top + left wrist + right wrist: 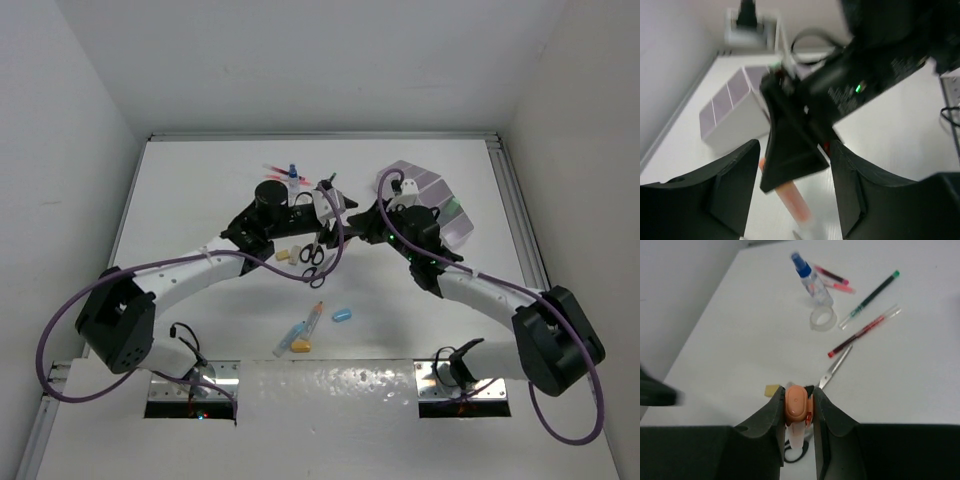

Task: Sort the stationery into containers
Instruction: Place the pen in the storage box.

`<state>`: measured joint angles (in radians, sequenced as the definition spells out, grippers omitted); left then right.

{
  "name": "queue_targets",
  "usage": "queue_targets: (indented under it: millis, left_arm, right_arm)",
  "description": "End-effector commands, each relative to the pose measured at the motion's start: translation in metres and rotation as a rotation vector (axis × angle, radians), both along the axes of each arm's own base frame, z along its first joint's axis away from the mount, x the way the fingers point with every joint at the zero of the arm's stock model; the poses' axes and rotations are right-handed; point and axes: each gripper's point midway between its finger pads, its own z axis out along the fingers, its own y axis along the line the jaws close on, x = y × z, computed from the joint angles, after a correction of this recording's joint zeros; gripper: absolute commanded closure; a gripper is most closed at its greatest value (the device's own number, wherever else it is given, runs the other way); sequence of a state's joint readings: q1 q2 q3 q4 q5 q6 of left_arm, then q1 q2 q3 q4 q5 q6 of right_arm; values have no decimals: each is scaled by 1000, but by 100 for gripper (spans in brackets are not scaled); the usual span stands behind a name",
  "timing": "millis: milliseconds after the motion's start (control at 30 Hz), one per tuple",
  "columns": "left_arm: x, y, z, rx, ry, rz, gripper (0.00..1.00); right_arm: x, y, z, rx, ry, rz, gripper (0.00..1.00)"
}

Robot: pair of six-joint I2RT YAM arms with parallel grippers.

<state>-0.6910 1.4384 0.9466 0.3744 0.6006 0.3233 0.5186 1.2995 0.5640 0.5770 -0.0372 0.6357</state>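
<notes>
Orange-capped pen (796, 405) clamped – white organiser (430, 178) far right.

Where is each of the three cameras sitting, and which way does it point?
Top external: overhead behind the robot, looking down on the table; left arm and right arm show.
Left wrist: behind the left gripper, open around the right gripper, facing the organiser.
Right wrist: behind its fingers, clamped on the orange pen, facing bottle and tape ring.
Shared: both wrist views show that pen.

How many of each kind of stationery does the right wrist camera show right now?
Pens on the table: 4
Bottle: 1
Tape ring: 1
Scissors: 1
Eraser: 1
Orange pen, in the right fingers: 1
Total: 9
</notes>
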Motion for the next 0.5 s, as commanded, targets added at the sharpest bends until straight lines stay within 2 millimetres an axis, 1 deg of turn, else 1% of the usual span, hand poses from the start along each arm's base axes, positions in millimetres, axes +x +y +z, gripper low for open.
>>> queue_targets:
  millis: [0,100,167,200,233,267,300,333,367,400,433,467]
  left_arm:
    - [-20,-8,69,-148,-176,-109,44]
    - [-19,-6,71,-154,-175,-104,38]
    - [-15,0,73,-156,-170,-77,35]
    - [-12,5,76,-163,-159,-56,34]
    - [-10,8,76,-164,-148,-36,32]
    - [-1,13,76,-165,-135,22,31]
    - [5,20,72,-157,-103,68,31]
    - [10,27,73,-153,-99,114,31]
    - [21,37,63,-125,-69,199,31]
    - [29,48,58,-110,-53,248,31]
    - [31,56,58,-102,-52,277,31]
    - [34,65,50,-78,-39,314,31]
  right_arm:
    - [0,0,-4,-4,37,17,100]
    - [7,-10,1,0,30,-18,100]
    - [18,-33,8,-31,17,-107,100]
    - [22,-50,3,-72,39,-163,100]
    - [29,-64,13,-116,10,-210,100]
    - [34,-79,22,-142,-8,-262,100]
    - [41,-111,18,-195,14,-361,100]
    - [47,-126,28,-239,-8,-400,100]
    - [48,-139,34,-262,-19,-430,100]
    - [52,-159,39,-288,-29,-469,100]
    - [54,-166,46,-335,-61,-463,100]
    - [55,-170,50,-358,-76,-451,100]
